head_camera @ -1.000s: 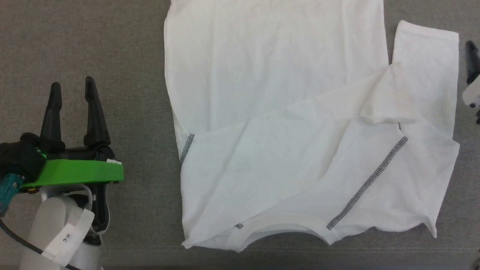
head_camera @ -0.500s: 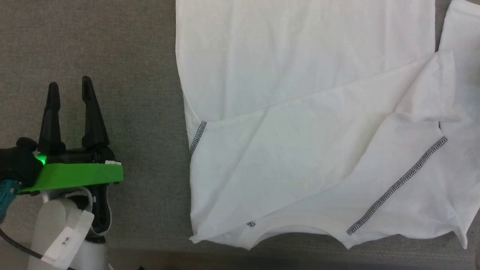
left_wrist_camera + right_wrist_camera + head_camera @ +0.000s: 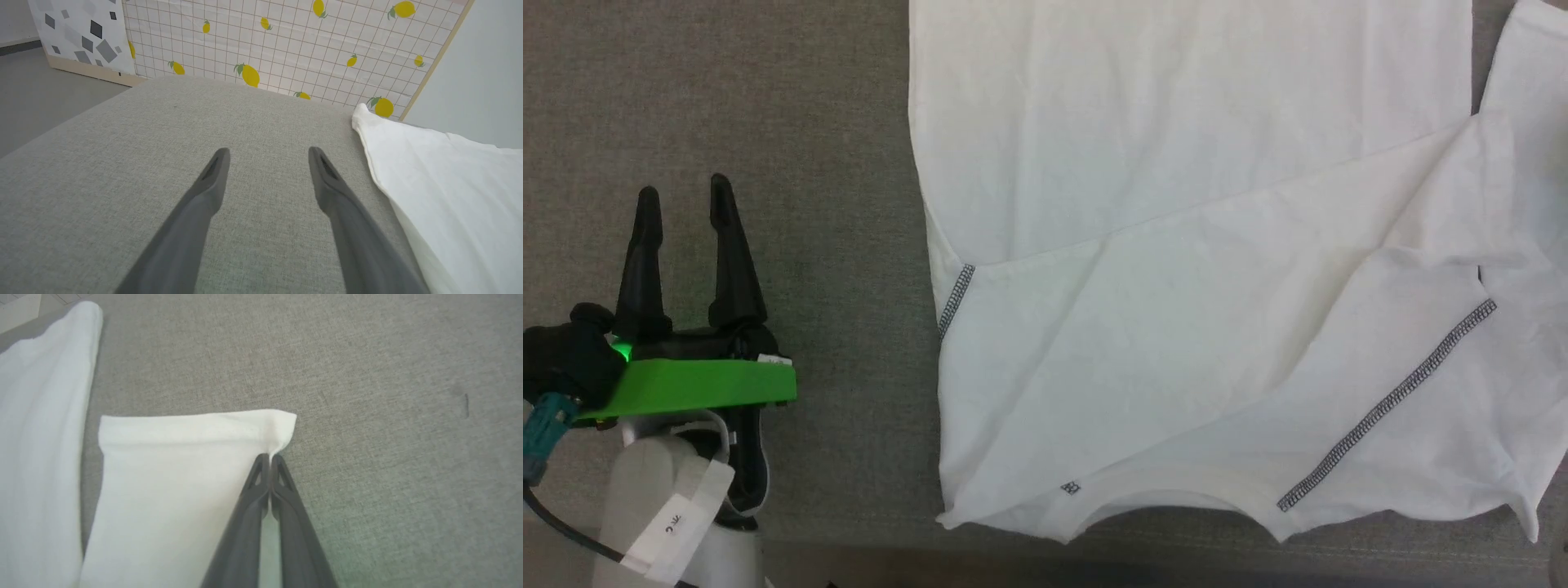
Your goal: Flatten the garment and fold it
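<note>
A white long-sleeved shirt (image 3: 1176,147) lies creased, one sleeve (image 3: 1192,269) folded across it; right gripper (image 3: 269,457) pinches a cuff (image 3: 192,426), left gripper (image 3: 684,186) open alongside.

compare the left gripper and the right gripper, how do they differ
The left gripper stands open, fingers apart; the right gripper is shut, fingers pressed together. The left gripper is over bare grey surface beside the garment, touching no cloth; the right gripper pinches a corner of the garment's sleeve cuff. Both have two long dark fingers.
</note>
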Available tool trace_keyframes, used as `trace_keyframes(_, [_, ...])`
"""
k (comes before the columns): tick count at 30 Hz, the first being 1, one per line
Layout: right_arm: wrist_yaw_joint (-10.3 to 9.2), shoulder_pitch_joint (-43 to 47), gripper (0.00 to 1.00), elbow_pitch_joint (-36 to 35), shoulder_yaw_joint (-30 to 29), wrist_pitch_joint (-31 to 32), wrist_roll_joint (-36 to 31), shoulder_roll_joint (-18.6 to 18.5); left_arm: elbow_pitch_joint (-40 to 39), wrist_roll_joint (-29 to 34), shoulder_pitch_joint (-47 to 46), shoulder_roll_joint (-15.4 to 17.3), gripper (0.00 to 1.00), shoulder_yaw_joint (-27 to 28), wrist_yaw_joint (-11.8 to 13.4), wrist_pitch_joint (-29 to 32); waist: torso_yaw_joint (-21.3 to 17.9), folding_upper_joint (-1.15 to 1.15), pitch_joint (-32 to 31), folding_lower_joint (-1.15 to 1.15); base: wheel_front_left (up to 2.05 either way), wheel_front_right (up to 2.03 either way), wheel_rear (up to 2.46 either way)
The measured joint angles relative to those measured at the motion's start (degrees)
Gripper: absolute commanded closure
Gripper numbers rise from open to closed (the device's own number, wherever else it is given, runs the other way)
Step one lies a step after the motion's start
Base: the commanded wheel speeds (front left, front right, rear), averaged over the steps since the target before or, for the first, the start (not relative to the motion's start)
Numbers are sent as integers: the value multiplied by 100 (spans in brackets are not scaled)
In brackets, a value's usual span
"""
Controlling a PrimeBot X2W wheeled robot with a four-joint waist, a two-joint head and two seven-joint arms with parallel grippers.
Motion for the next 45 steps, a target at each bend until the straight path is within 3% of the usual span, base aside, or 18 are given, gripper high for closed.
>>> trace_keyframes(10, [0,1231,100,-1277,-135,-622,-80,-241,250,24,99,-79,0,-8,-46,-1,-60,0,-528,0,0,0,0])
trace_keyframes(21, [0,2743,100,-3836,94,21,12,-104,481,26,517,-104,0,27,-49,-1,-325,0,-1356,0,0,0,0])
trace_keyframes(28, [0,3289,100,-4987,471,324,131,-124,519,25,727,-123,0,29,-49,-1,-443,0,-1820,0,0,0,0])
trace_keyframes(35, [0,3539,100,-5780,1593,636,227,-215,525,7,786,-155,0,-25,-51,-1,-400,0,-2033,0,0,0,0])
trace_keyframes(45, [0,3298,100,-5818,4256,881,148,-302,545,-3,817,-187,0,-74,-51,-1,-173,0,-2017,-1,0,0,0])
